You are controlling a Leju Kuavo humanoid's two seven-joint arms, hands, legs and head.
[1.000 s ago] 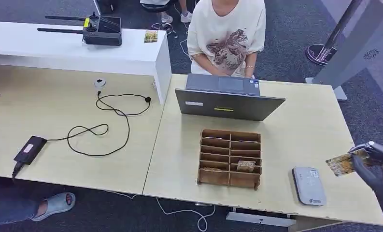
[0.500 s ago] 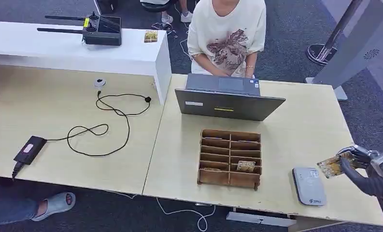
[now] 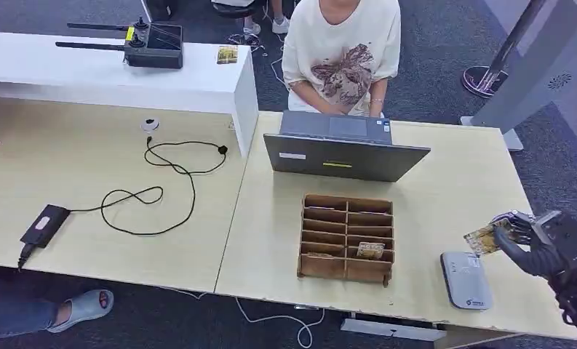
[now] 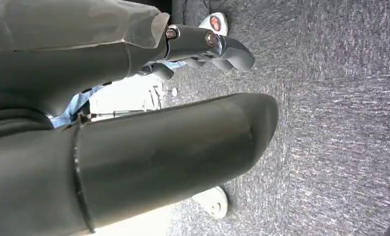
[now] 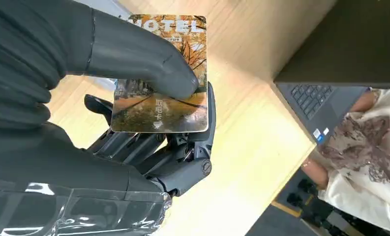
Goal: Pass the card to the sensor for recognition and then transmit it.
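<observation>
Now right hand [image 3: 536, 243] pinches card [image 3: 482, 238], thumb on top.

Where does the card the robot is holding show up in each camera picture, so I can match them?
Head view: card at far right, held by the right hand just above the grey sensor.
Left wrist view: not in it.
Right wrist view: card centre-left, under the thumb.
Shared landmark: laptop.

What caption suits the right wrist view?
Right hand pinches a card above the table, laptop beyond.
</observation>
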